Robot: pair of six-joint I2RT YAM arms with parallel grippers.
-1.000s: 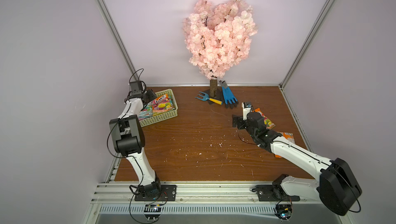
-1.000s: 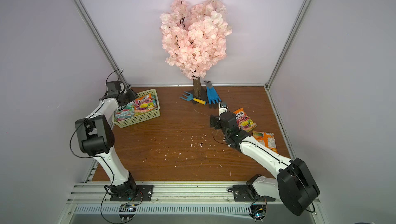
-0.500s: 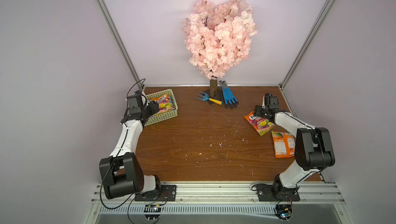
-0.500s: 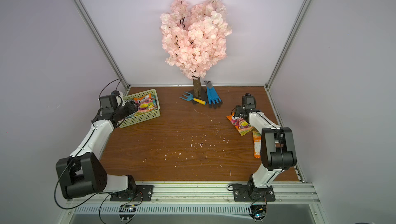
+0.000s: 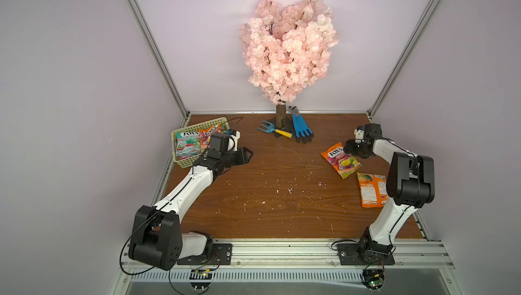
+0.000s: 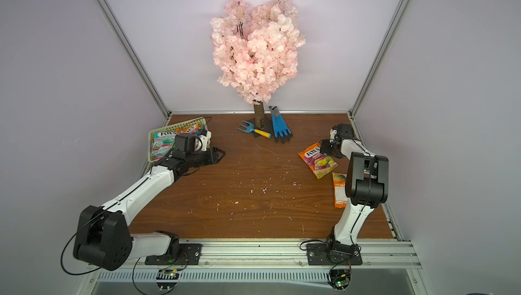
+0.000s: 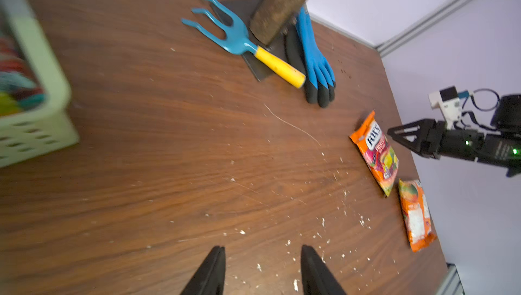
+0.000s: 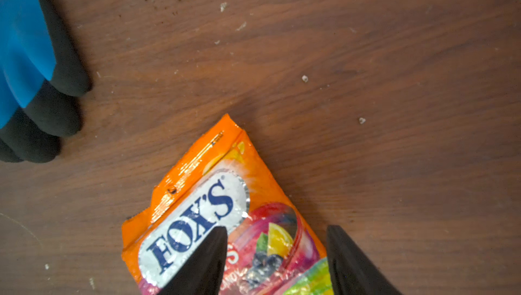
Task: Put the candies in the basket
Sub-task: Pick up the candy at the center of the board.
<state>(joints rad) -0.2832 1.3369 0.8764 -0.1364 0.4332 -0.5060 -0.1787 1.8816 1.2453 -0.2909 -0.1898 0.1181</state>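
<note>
Near the right edge of the surface (image 5: 267,195), the right fingers (image 8: 203,265) stand spread over an orange candy bag (image 8: 197,209), while the left fingers (image 7: 211,273) are parted and empty near the basket (image 5: 188,162), which holds other bags (image 5: 187,142).

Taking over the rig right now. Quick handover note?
Left gripper: open, empty, beside the basket.
Right gripper: open, poised over the face-up orange bag, not gripping it.
Done: several bags lie in the basket.
Left: the face-up orange bag and a second orange bag, back side up, both on the table near the right gripper.
</note>
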